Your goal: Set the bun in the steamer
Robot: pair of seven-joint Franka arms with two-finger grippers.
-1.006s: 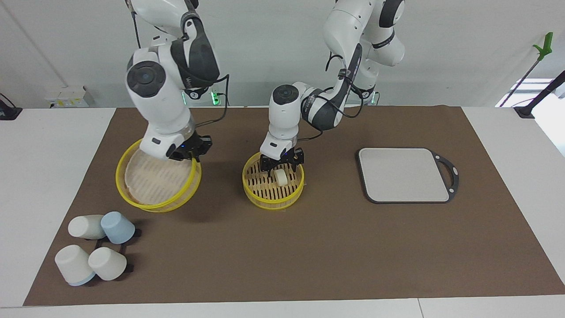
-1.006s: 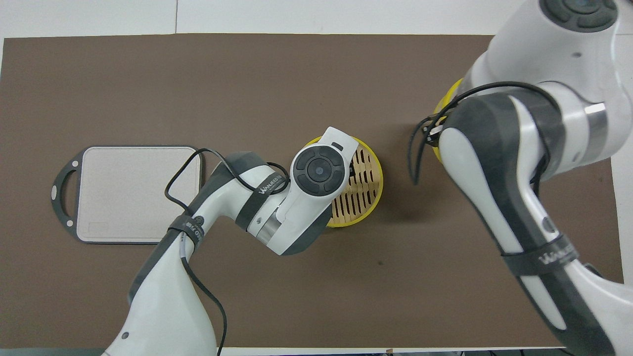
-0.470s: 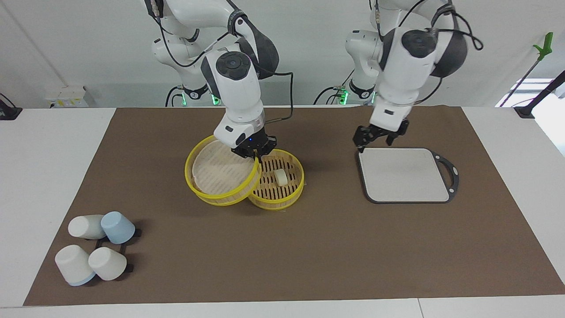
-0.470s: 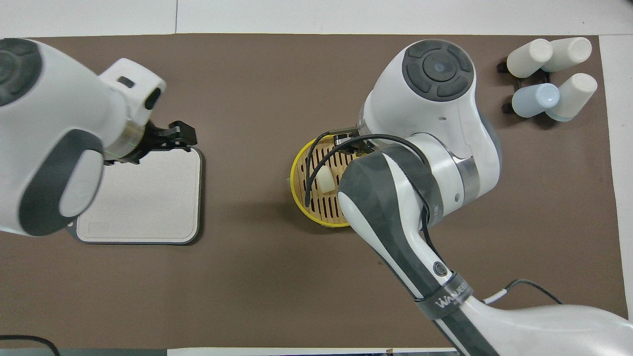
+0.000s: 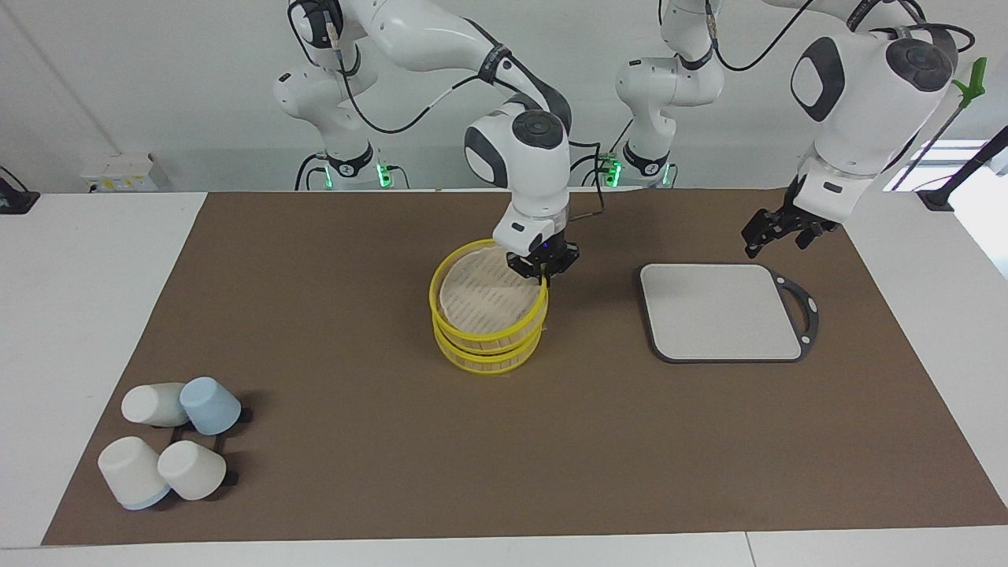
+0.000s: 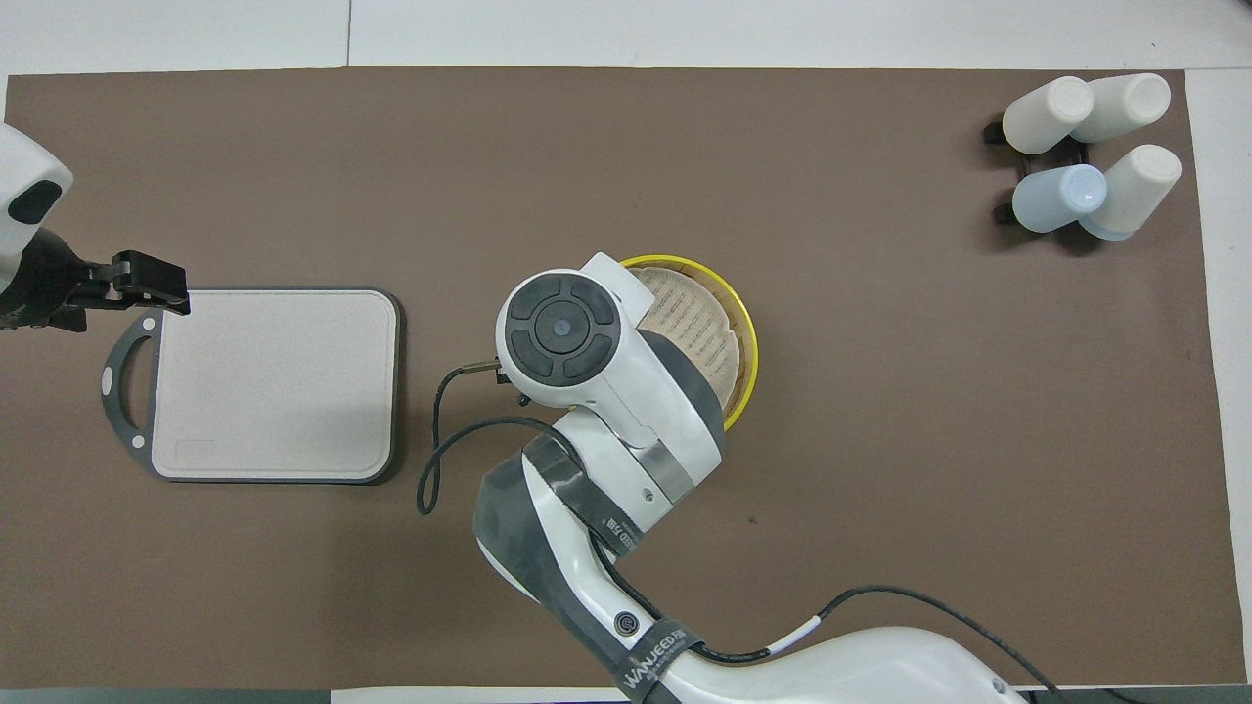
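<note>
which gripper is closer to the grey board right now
Left. The left gripper hangs just off the grey board at its handle end. The right gripper is at the steamer, gripping the lid by its rim.

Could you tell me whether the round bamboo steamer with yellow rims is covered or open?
Still open: the matching yellow-rimmed lid is held just above the steamer, the right gripper at its rim, hiding the inside.

Right gripper (image 5: 542, 269) pinched low — left gripper (image 5: 776, 230) raised.
</note>
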